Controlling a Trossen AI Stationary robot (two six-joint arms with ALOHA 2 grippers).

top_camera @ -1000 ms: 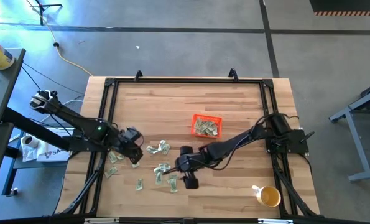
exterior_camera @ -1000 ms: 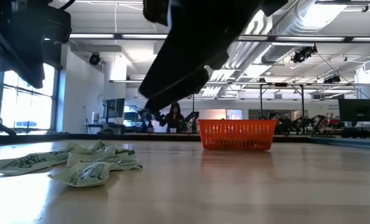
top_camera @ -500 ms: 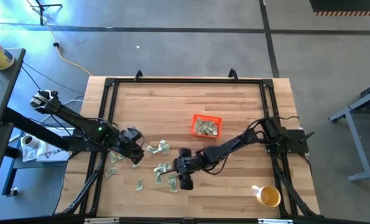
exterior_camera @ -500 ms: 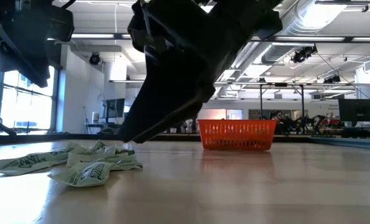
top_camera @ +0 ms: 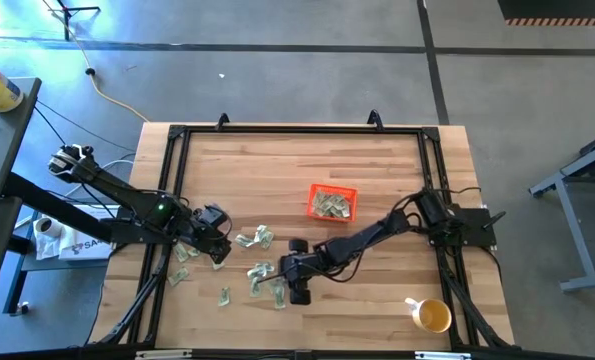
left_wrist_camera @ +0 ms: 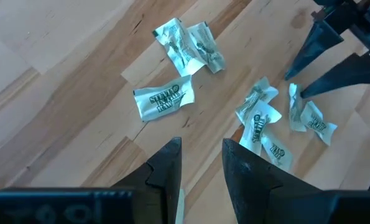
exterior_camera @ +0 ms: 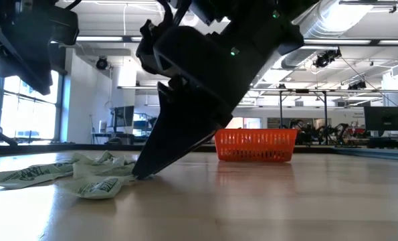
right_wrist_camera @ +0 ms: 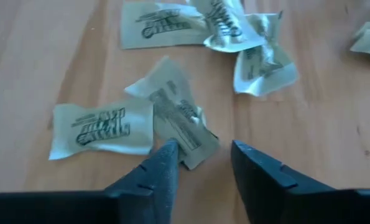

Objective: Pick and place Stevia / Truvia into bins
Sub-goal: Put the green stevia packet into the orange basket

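With several pale green and white paper sachets (top_camera: pixel 260 271) lying loose on the wooden surface (top_camera: pixel 297 160) and some sitting in the small orange-red plastic basket (top_camera: pixel 333 188), the right gripper (right_wrist_camera: pixel 202 163), fingers apart, is straddling one sachet's corner while the left gripper (left_wrist_camera: pixel 200 165) is hovering, fingers apart and empty.

bare table (top_camera: pixel 307 160) beyond orange bin (top_camera: pixel 332 202), sachets (top_camera: pixel 254 238) crowd near side
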